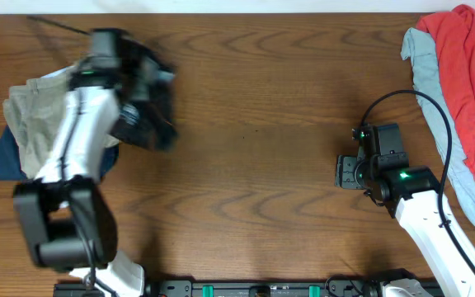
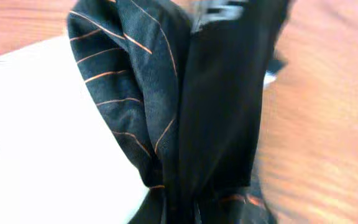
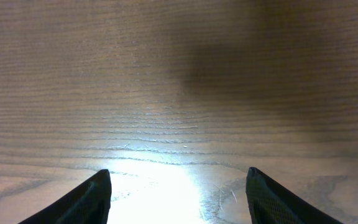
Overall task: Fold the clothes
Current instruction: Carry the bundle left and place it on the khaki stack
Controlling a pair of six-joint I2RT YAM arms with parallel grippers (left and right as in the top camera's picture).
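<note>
Overhead view: a wooden counter [image 1: 254, 99]. At its left end lies a pile of khaki trousers [image 1: 31, 111] over a navy garment [image 1: 7, 161]. The left arm [image 1: 77, 132], blurred, reaches over that pile. The black jersey [image 1: 143, 103] hangs bunched just right of the trousers, not laid out. The right hand [image 1: 349, 172] waits well to the right of the trousers, over bare wood. Red and grey garments [image 1: 468, 74] lie farther right again.

Left wrist view: the left hand [image 2: 180, 202] is pressed together on a gathered fold of the jersey, black with thin orange lines. A pale blur on the side cannot be identified.

Right wrist view: the right hand's fingers are spread and hold nothing, with only wood grain below.

Judgement: this is the fetching step, with the jersey picked up from beside the trousers. Next it needs setting on open wood to the right of the trousers, then spreading flat, likely with the right hand taking a second edge.
</note>
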